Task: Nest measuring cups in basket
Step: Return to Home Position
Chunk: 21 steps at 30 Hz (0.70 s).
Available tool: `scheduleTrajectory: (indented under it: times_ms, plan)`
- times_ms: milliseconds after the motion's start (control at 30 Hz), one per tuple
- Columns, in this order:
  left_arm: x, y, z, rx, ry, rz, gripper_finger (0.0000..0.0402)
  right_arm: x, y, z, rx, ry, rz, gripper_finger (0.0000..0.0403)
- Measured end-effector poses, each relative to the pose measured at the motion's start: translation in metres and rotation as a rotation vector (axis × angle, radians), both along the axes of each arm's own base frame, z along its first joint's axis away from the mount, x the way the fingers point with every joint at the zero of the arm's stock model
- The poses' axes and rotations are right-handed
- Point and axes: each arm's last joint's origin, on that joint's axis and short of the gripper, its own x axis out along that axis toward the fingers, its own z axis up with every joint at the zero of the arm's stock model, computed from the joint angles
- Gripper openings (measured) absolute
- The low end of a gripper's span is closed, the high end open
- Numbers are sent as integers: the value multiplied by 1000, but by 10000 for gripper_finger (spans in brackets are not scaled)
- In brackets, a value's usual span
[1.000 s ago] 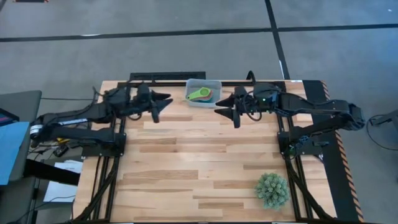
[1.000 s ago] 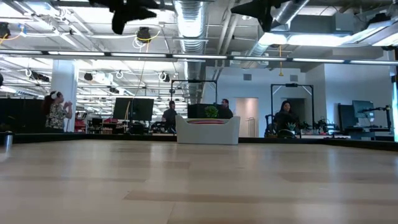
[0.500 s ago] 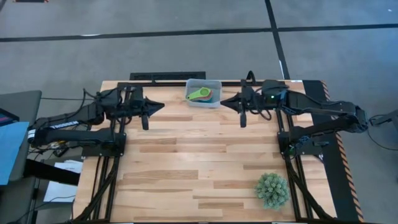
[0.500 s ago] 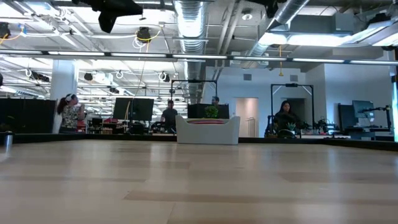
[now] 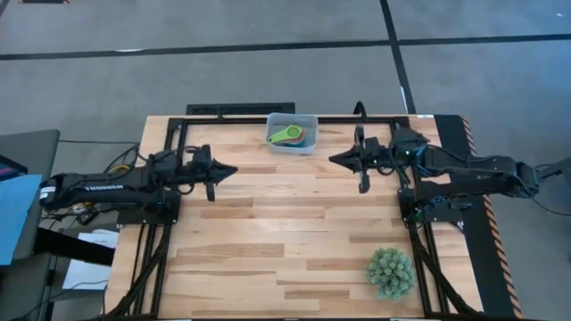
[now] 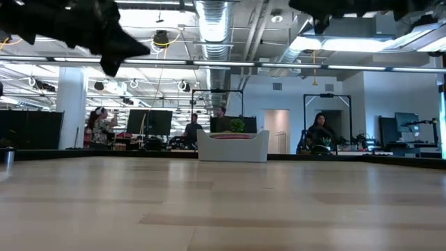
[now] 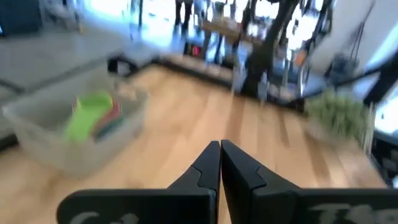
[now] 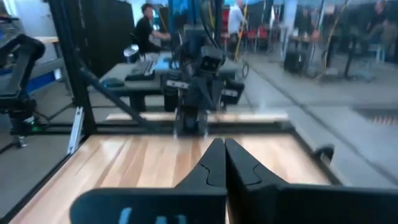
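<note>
Green-topped cups (image 5: 287, 136) in basket (image 5: 293, 117), apart btwn L end effector (image 5: 234, 169), R end effector (image 5: 332, 159).

I find a shallow translucent grey-blue plastic basket (image 5: 291, 148) at the middle of the upper edge of the pale wooden plank table (image 5: 285, 223). It holds nested plastic measuring cups (image 5: 286, 135), green uppermost. The left gripper (image 5: 230, 170) and right gripper (image 5: 336, 159) flank it, fingers pinched together, pointing inward. A spiky green ball-shaped plant (image 5: 391, 272) stands near the lower right corner.
</note>
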Motion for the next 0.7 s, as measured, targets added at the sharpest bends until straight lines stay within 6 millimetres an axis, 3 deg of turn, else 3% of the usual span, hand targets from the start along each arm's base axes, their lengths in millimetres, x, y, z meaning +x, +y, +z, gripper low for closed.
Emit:
scheduleTrajectory:
  times_ms: [133,367,700]
  plan:
    - [0,-2,-11,-21,68,-52,0,-3,-2,-18,80,75,-21,18]
    - [-6,0,-6,188,62,33,0,-11,-1,-16,-57,28,35,6]
    - [-25,-5,-43,177,-61,24,0,-32,2,-39,-75,-121,64,6]
